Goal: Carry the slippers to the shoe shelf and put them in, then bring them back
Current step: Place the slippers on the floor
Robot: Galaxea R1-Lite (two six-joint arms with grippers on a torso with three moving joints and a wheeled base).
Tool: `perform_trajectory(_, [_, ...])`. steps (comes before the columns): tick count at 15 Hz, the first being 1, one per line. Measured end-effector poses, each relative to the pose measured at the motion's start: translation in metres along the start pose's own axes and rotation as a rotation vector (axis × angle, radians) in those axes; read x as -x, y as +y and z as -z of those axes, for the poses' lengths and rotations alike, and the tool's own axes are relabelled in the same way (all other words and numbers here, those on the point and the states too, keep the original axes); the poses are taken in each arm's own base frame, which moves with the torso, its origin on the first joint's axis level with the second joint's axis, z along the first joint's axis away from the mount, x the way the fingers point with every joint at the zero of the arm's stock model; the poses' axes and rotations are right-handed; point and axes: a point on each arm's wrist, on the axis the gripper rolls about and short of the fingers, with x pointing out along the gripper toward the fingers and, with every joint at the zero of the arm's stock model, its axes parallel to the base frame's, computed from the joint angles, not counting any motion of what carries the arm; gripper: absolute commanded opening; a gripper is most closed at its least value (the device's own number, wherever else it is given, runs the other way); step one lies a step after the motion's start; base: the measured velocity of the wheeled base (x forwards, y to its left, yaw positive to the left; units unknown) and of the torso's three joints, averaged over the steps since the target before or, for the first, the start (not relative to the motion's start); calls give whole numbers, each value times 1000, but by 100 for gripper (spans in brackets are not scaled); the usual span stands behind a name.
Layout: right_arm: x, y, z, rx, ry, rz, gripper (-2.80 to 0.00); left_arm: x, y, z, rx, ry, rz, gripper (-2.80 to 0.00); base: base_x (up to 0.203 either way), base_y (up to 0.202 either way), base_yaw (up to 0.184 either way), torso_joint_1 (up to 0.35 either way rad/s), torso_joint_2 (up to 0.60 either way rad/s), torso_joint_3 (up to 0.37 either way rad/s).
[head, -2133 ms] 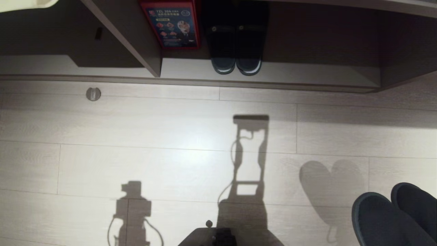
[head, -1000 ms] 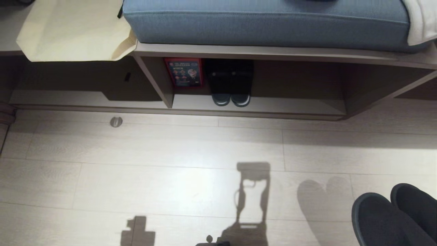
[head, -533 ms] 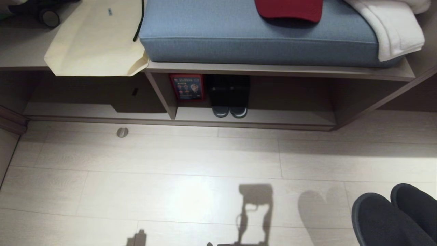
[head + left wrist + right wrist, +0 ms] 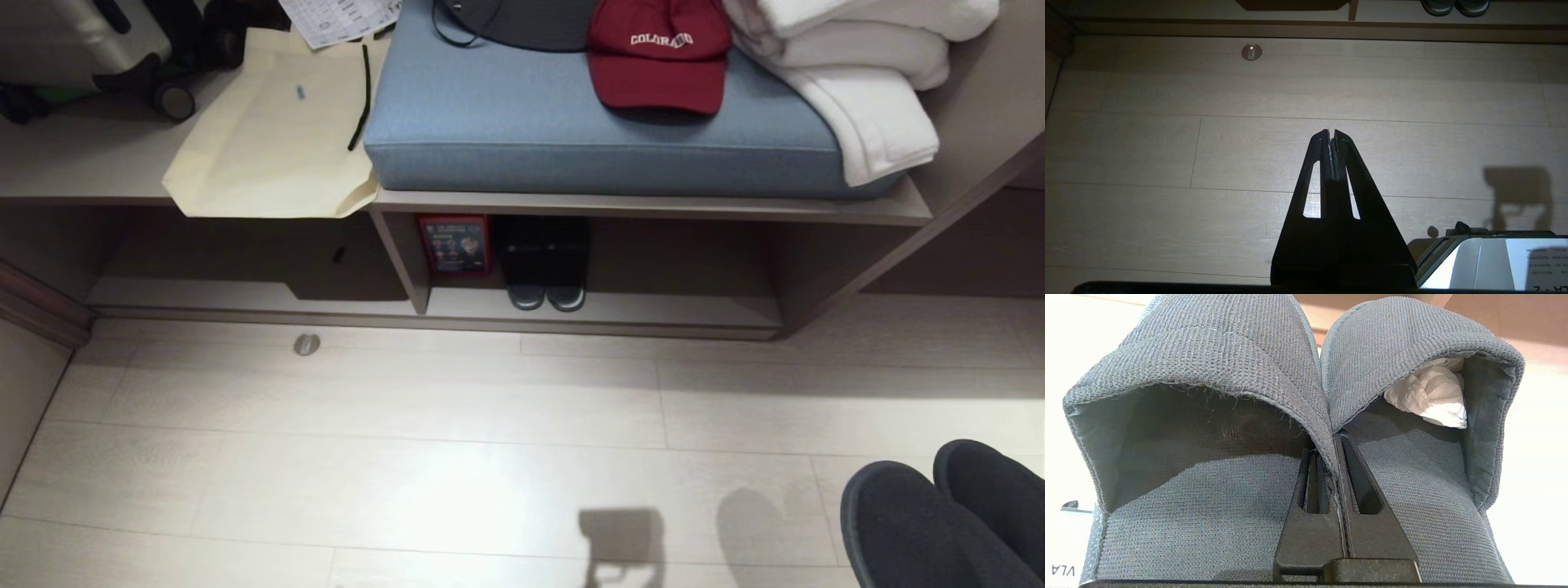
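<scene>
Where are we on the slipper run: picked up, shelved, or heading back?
Picked up: the right gripper is shut on the slippers' pinched inner edges, and they hang at the head view's lower right. Not shelved: the shoe shelf holds only black slides and a red box. Left: approach, place, bring back. The left gripper is shut, empty.

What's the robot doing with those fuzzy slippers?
The robot's right end effector is pinched shut on the grey-blue slippers, gripping the inner edges of both so they hang together as a pair. One of them has crumpled white paper stuffed inside. The left end effector is shut and empty, above the bare wooden floor. Ahead is the shoe shelf under a blue cushion, with black slides already inside. The slippers are not in the shelf yet.
</scene>
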Motion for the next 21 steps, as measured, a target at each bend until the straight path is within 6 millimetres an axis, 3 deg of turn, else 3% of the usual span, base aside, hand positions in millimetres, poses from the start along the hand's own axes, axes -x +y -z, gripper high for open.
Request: perform_trajectory(21, [0, 0, 0, -1, 1, 2, -280, 0, 0, 0, 0, 0, 0, -280, 0, 0, 0, 3, 2, 202])
